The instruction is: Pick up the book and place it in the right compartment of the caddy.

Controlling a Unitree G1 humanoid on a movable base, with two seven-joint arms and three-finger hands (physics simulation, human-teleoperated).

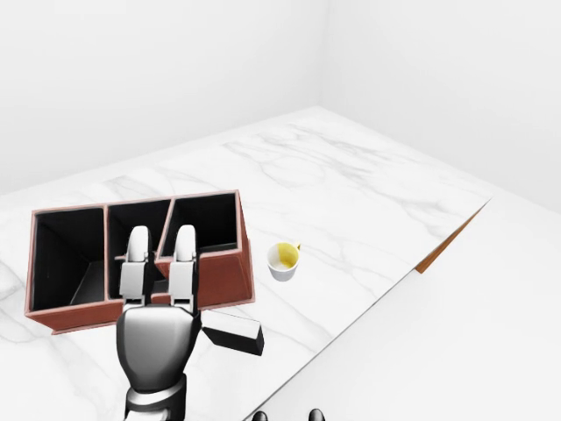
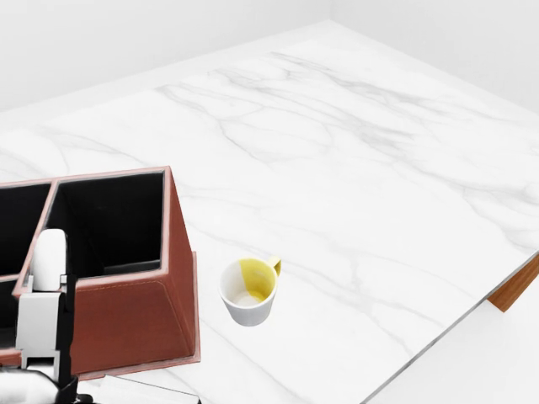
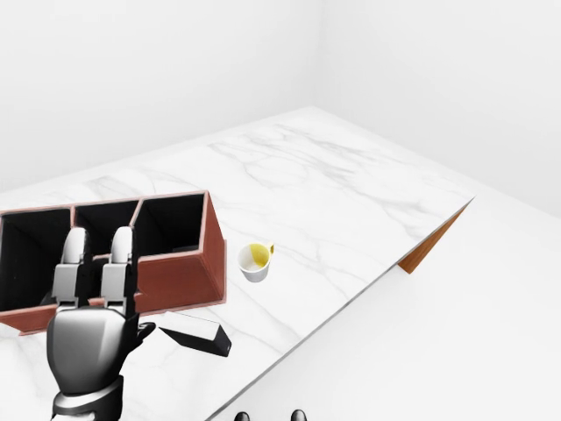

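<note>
The red-brown caddy (image 1: 223,274) with four dark compartments stands on the marble table; its right compartment (image 1: 207,222) holds nothing I can see. The book (image 1: 230,330), white-covered with dark edges, lies flat on the table just below the caddy's right end. My left hand (image 1: 160,237) is raised in front of the caddy's near wall with its fingers (image 1: 184,254) straight and open, holding nothing, left of and above the book. Two dark tips of my right hand (image 1: 287,415) show at the bottom edge of the left-eye view.
A white mug (image 2: 248,292) with a yellow inside stands right of the caddy. The table's wooden edge (image 1: 447,241) runs diagonally at the right, with pale floor beyond it.
</note>
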